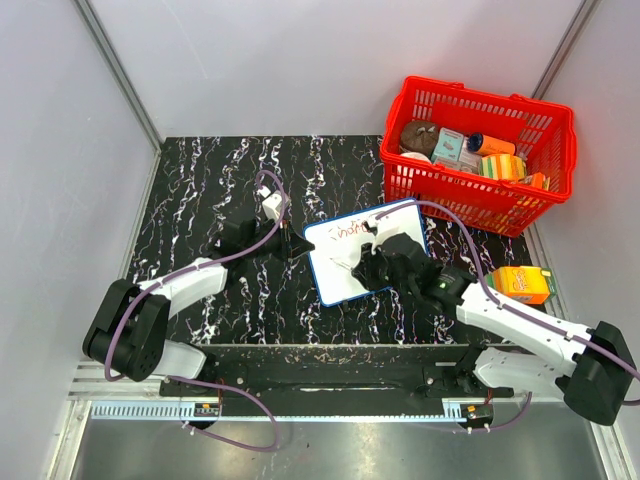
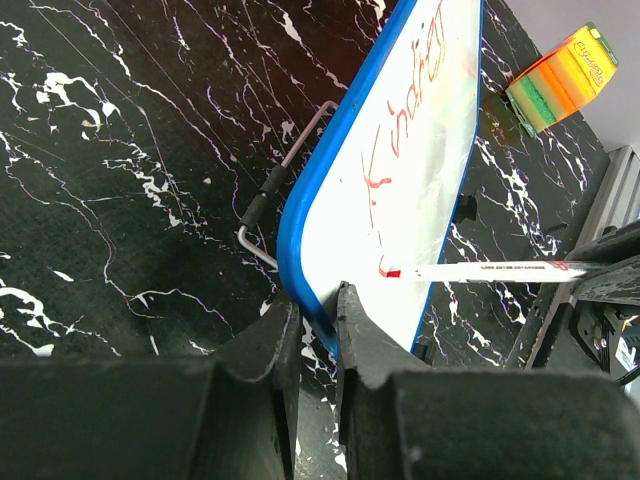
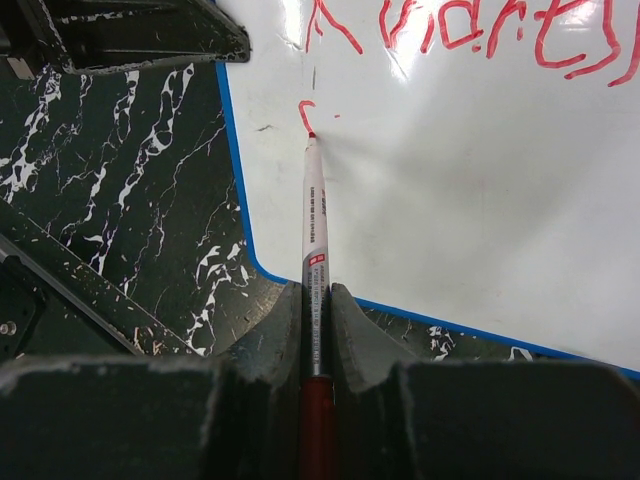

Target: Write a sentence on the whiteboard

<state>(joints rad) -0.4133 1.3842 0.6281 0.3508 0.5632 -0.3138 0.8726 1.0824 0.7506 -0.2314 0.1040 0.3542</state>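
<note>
Near the middle of the black marbled table (image 1: 200,200): the whiteboard (image 1: 335,268). Pinched at its blue edge by the left gripper (image 2: 318,318), jaws narrow around the frame. Clamped tight in the right gripper (image 3: 317,300): a red marker (image 3: 314,200), tip touching the board at a small red stroke just below the sentence (image 3: 460,30), roughly "Kindness". At the far right corner, a red basket (image 1: 470,205); beside the right arm, an orange carton (image 1: 520,284).

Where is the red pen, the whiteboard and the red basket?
pen (image 3: 315,215): right wrist view, on its white barrel.
whiteboard (image 1: 336,272): top view, on its bare white lower part.
basket (image 1: 455,195): top view, on its front wall.
</note>
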